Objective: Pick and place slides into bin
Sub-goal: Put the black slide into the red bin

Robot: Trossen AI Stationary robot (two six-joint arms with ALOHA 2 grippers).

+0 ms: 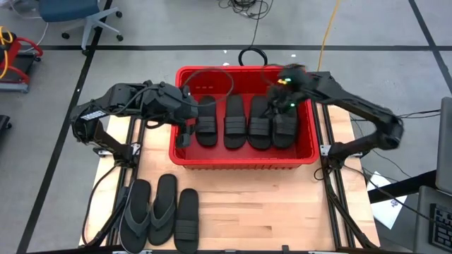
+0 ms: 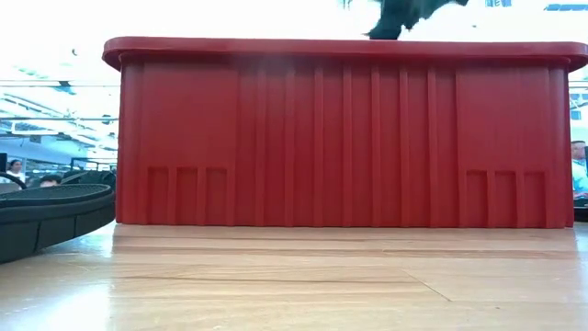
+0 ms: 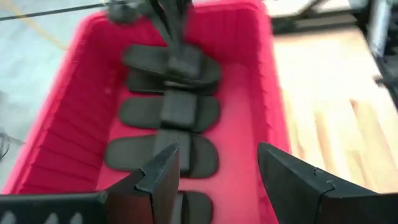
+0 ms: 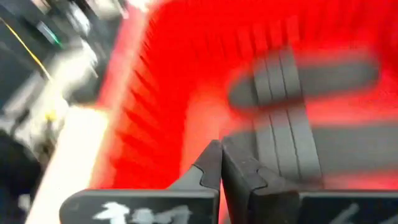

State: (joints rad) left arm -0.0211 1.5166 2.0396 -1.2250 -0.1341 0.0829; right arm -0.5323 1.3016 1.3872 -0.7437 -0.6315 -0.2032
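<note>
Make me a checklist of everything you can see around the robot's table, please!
Surface: wooden table, bare patches in front of the bin.
Job's things: red bin holds four black band slides side by side; two flip-flops and one band slide wait on the table's front left.
Clutter: nothing seen.
Grippers: left claw open and empty over the bin's left end; right claw shut and empty over the bin's right end.
Cables: black loop and yellow cord on the floor behind the bin.
Surroundings: grey floor, office chair far left.
</note>
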